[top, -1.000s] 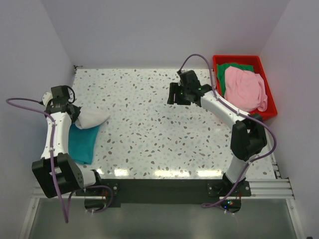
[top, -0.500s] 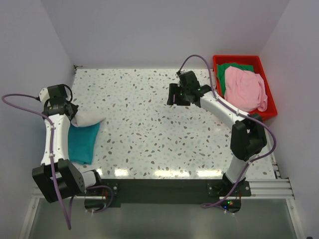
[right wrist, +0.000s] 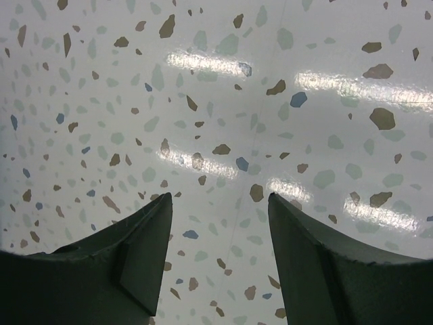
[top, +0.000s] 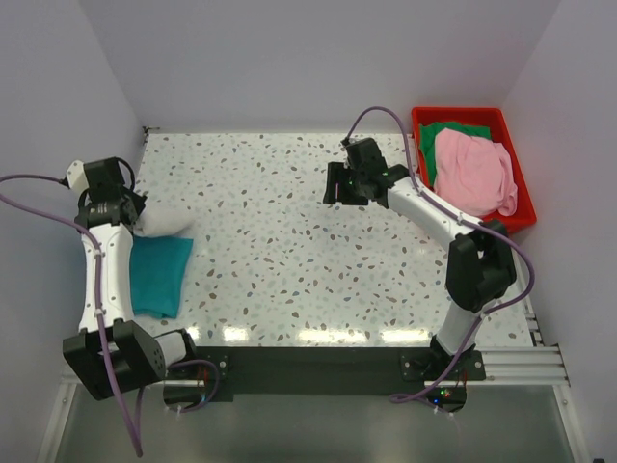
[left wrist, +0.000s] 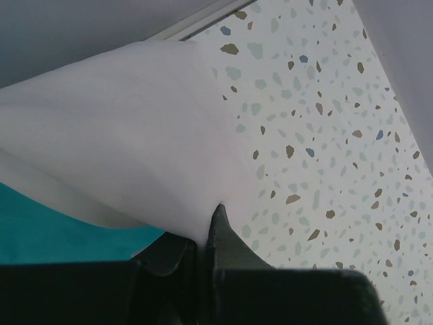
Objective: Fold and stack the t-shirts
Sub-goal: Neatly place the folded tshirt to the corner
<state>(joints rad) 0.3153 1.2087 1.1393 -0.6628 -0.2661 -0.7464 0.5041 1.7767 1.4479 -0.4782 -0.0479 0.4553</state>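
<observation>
My left gripper (top: 133, 218) is shut on the edge of the off-white t-shirt (top: 162, 221), a folded bundle held at the table's far left over the top end of the folded teal t-shirt (top: 157, 276). In the left wrist view the off-white t-shirt (left wrist: 128, 142) fills the upper left, pinched in my left gripper (left wrist: 206, 233), with the teal t-shirt (left wrist: 47, 233) below it. The pink t-shirt (top: 472, 172) lies on the green t-shirt (top: 445, 135) in the bin. My right gripper (top: 333, 183) is open and empty over the bare table; in its wrist view the right gripper (right wrist: 220, 203) holds nothing.
The red plastic bin (top: 519, 220) stands at the back right of the speckled table (top: 280, 251). White walls close in on the left, back and right. A black rail runs along the near edge.
My left gripper has pulled the off-white t-shirt further left and back, so it is more bunched over the teal t-shirt's top end. The right arm has not moved.
</observation>
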